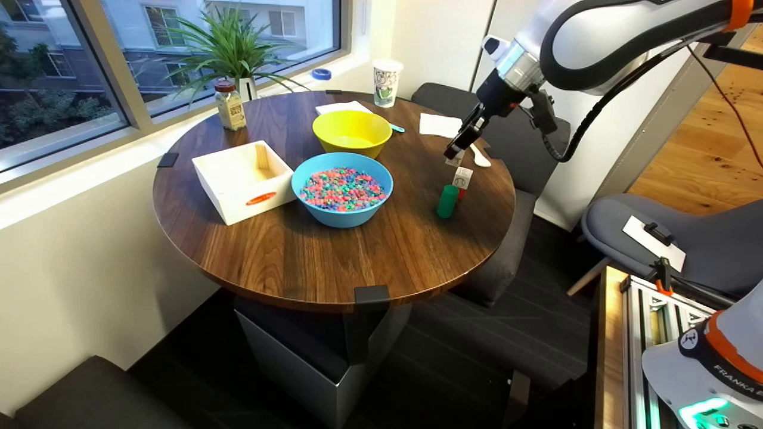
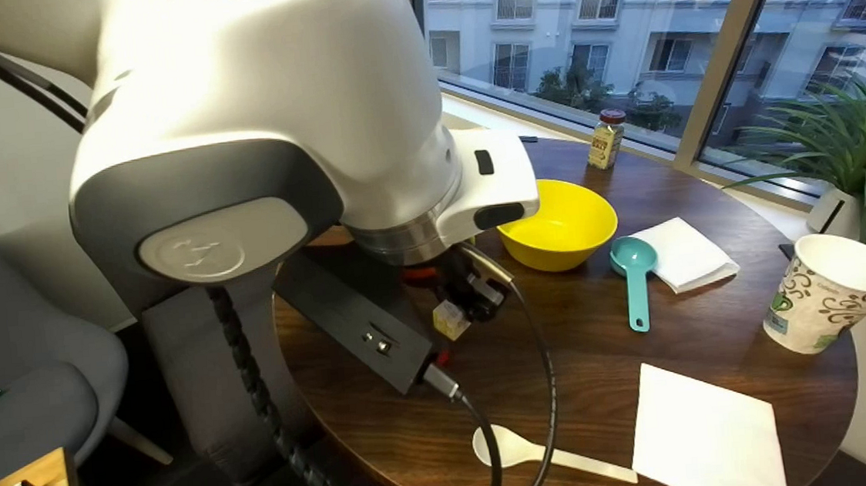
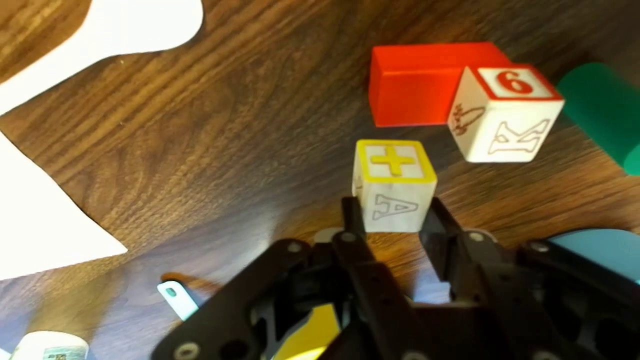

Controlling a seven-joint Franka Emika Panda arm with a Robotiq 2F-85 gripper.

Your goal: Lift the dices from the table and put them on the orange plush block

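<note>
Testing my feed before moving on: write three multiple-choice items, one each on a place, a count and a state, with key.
1. Where are the beads? A: yellow bowl; B: blue bowl; C: box.
2. How many dice show in the wrist view? A: two; B: one; C: four.
3. The pincer is: A: wide open; B: shut on nothing; C: gripping the plus die.

1 B: an exterior view shows them inside it.
2 A: plus die and 6 die show there.
3 C: the wrist view has the plus die clamped in it.
</note>
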